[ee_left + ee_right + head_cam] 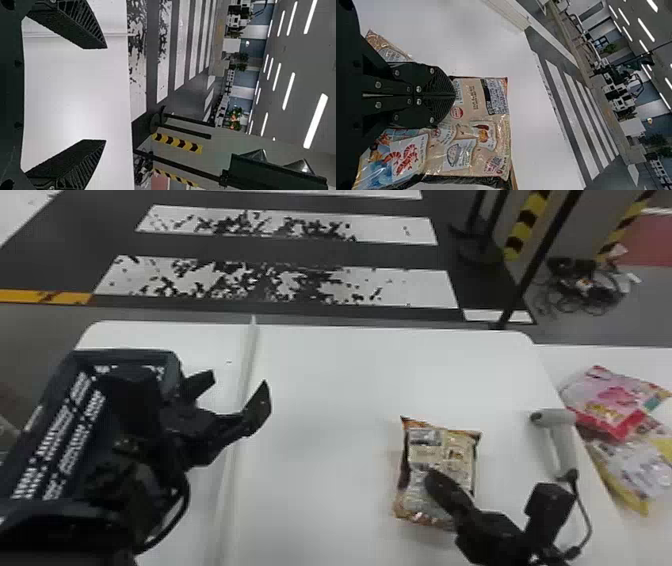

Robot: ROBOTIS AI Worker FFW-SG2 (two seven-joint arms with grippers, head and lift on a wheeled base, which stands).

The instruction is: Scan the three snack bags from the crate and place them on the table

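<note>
On the table [325,390]: one snack bag [440,445], flat, right of the middle, with the right gripper's far end in front of it
Right gripper [434,479]: fingers pressed together along the middle, nothing seen between them; in its wrist view the fingertips overlap the bag's printed face, though whether they touch it I cannot tell
Left gripper [238,381]: fingers spread wide, nothing between them, just beside the crate's right side as seen from the head
Crate [175,362]: dark, slotted, at the left, partly behind the left arm; its contents are too dark to tell
Scanner [562,440]: pale, near the table's right edge, its cable [587,525] running toward the robot
Side table [625,355]: a pink bag [610,400] partly over a yellow-edged bag [635,465], both beyond the scanner
</note>
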